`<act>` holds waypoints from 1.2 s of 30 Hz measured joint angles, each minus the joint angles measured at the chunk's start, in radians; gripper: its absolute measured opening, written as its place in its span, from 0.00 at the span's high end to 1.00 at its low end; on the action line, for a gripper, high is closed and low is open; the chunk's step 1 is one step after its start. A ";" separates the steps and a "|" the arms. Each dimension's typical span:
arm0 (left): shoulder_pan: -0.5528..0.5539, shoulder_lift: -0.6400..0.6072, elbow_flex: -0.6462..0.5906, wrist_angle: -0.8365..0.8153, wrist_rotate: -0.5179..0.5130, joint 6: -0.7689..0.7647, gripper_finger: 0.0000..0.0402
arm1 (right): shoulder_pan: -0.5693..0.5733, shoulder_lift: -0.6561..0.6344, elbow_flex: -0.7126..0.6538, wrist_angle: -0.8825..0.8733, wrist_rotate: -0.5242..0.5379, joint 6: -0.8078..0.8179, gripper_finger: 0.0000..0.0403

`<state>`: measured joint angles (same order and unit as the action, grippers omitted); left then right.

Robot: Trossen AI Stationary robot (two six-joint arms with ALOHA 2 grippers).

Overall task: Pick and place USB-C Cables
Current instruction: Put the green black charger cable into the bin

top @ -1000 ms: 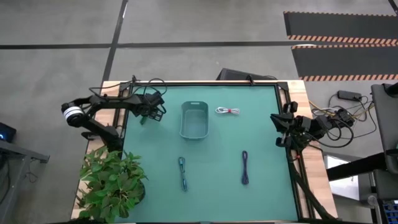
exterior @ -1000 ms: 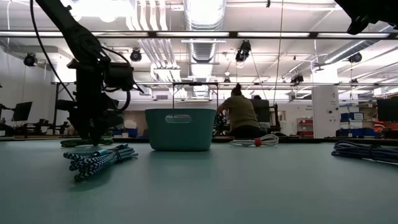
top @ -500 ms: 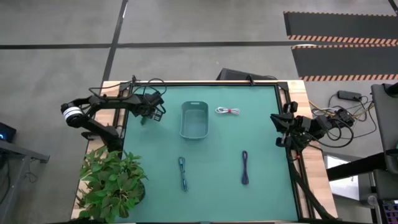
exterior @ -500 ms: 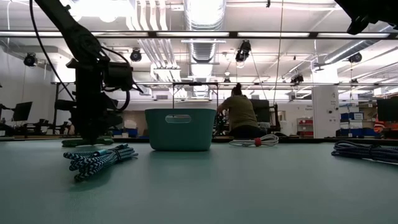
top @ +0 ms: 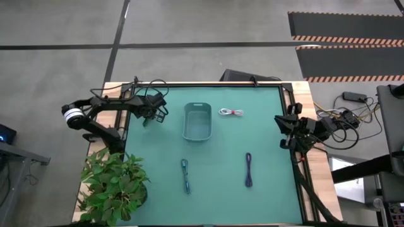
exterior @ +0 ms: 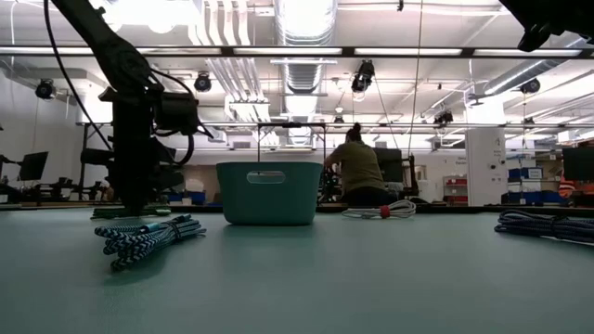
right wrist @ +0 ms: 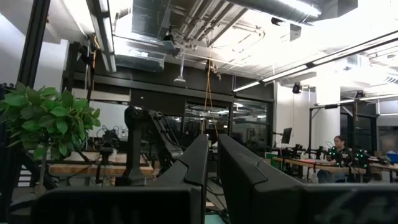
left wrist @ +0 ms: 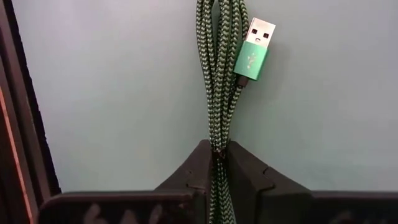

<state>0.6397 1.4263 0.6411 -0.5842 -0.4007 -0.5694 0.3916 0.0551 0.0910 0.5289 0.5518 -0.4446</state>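
The dark green cable bundle (left wrist: 219, 81) lies on the green mat near the table's far left corner, with my left gripper (top: 149, 117) shut on it; its green plug (left wrist: 254, 53) lies beside the strands. The blue bundle (top: 185, 175), the dark purple bundle (top: 249, 170) and the white bundle with a red tie (top: 231, 112) lie flat on the mat, untouched. My right gripper (top: 287, 130) waits shut at the table's right edge, raised and holding nothing. My left gripper pinches several strands of the green bundle (left wrist: 217, 138) between its two fingers (left wrist: 198, 167), away from the plug end. The fingers slant down from above, one on each side of the bundle. The rest of the bundle lies straight on the mat beyond the fingertips.
A teal basket (top: 196, 122) stands open at the mat's far middle, between the green and white bundles. A potted plant (top: 113, 186) sits at the near left corner. A black frame rail (left wrist: 18, 106) runs close beside the green bundle.
My left gripper has shut on the green bundle without shifting its place; the bundle still lies on the mat.
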 joint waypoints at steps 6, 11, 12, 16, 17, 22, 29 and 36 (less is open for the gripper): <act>-0.016 -0.022 0.014 0.001 -0.001 0.000 0.96 | 0.000 0.000 0.000 0.000 0.000 0.000 0.93; -0.068 -0.084 0.027 0.002 -0.047 -0.003 0.97 | 0.000 0.000 0.000 0.000 0.000 -0.001 0.93; -0.081 -0.099 0.029 0.003 -0.055 -0.003 0.97 | 0.000 0.000 0.000 0.000 0.000 -0.001 0.93; -0.138 -0.177 0.031 0.060 -0.060 -0.027 0.97 | 0.000 0.000 0.000 0.000 0.000 -0.001 0.93; -0.152 -0.196 0.030 0.082 -0.060 -0.036 0.97 | 0.000 0.000 0.000 0.000 0.000 -0.001 0.93; -0.226 -0.278 0.031 0.166 -0.061 -0.080 0.97 | 0.000 0.000 0.000 0.000 0.000 -0.001 0.93; -0.323 -0.324 0.034 0.310 -0.070 -0.107 0.97 | 0.000 0.000 0.000 0.000 0.000 0.000 0.93; -0.383 -0.301 0.034 0.469 -0.079 -0.109 0.97 | 0.000 0.000 0.000 0.000 0.000 0.006 0.93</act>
<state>0.2571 1.1254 0.6752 -0.1154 -0.4795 -0.6785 0.3916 0.0551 0.0910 0.5293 0.5520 -0.4382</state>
